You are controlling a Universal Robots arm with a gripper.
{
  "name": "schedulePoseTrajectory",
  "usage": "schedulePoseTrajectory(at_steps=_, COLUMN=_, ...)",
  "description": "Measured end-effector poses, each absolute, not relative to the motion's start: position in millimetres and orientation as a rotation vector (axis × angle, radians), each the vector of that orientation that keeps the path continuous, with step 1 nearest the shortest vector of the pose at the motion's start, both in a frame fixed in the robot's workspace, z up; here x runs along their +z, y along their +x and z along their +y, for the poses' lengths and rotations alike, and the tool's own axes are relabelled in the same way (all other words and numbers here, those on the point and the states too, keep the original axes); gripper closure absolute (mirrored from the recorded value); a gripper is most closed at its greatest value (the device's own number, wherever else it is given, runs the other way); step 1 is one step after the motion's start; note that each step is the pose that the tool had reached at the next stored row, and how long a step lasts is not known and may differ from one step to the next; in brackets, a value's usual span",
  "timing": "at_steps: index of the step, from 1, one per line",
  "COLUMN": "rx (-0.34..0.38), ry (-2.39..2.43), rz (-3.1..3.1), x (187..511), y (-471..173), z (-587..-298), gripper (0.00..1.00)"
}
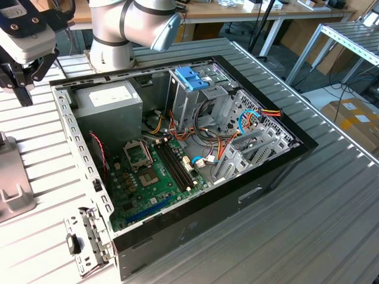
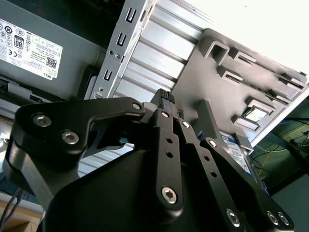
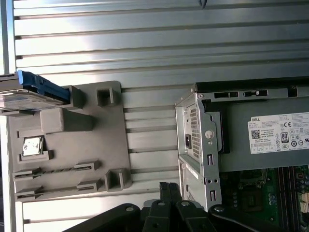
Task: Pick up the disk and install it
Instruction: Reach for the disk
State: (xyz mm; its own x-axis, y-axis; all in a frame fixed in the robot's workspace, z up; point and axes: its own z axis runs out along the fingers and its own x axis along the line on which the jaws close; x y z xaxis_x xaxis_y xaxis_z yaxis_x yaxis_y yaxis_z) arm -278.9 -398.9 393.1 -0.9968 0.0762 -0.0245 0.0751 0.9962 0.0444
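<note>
Hand (image 3: 167, 187) closed, disk (image 3: 30, 93) on holder (image 3: 72, 145), white-stickered box (image 3: 263, 162)

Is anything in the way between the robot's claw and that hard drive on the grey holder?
Nothing visible does. In the first wrist view the shut gripper is apart from the disk at a corner of the grey holder plate; between them lie just the plate's low tabs. The computer case stands aside.
</note>
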Motion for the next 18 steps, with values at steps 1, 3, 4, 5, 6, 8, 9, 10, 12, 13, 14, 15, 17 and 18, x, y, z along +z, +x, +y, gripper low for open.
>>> schedulePoseTrajectory(at_steps=1, rx=0.068, ry=0.118, rz=3.112, x=393.1, y=-279.3, z=-398.9, gripper=0.89)
schedulePoseTrajectory(at_steps=3, rx=0.068, ry=0.118, rz=3.112, x=393.1, y=-280.1, z=-399.0, gripper=0.89)
schedulePoseTrajectory(at_steps=4, rx=0.068, ry=0.118, rz=3.113, x=393.2, y=-280.5, z=-398.9, gripper=0.89)
schedulePoseTrajectory(at_steps=5, rx=0.068, ry=0.118, rz=3.113, x=393.2, y=-281.1, z=-398.9, gripper=0.89)
schedulePoseTrajectory(at_steps=6, rx=0.068, ry=0.118, rz=3.113, x=393.2, y=-281.7, z=-398.9, gripper=0.89)
schedulePoseTrajectory(at_steps=8, rx=0.068, ry=0.118, rz=3.112, x=393.1, y=-282.5, z=-399.0, gripper=0.89)
schedulePoseTrajectory(at_steps=9, rx=0.068, ry=0.118, rz=3.112, x=393.1, y=-283.1, z=-398.9, gripper=0.89)
schedulePoseTrajectory(at_steps=10, rx=0.068, ry=0.118, rz=3.113, x=393.1, y=-283.4, z=-398.9, gripper=0.89)
schedulePoseTrajectory(at_steps=12, rx=0.068, ry=0.118, rz=3.112, x=393.1, y=-284.1, z=-398.9, gripper=0.89)
schedulePoseTrajectory(at_steps=13, rx=0.068, ry=0.118, rz=3.112, x=393.1, y=-284.4, z=-398.9, gripper=0.89)
schedulePoseTrajectory(at_steps=14, rx=0.068, ry=0.118, rz=3.112, x=393.1, y=-284.9, z=-398.9, gripper=0.89)
schedulePoseTrajectory(at_steps=15, rx=0.068, ry=0.118, rz=3.112, x=393.1, y=-285.3, z=-398.9, gripper=0.89)
schedulePoseTrajectory(at_steps=17, rx=0.068, ry=0.118, rz=3.112, x=393.1, y=-286.2, z=-398.9, gripper=0.89)
schedulePoseTrajectory(at_steps=18, rx=0.068, ry=0.118, rz=3.112, x=393.1, y=-286.6, z=-398.9, gripper=0.89)
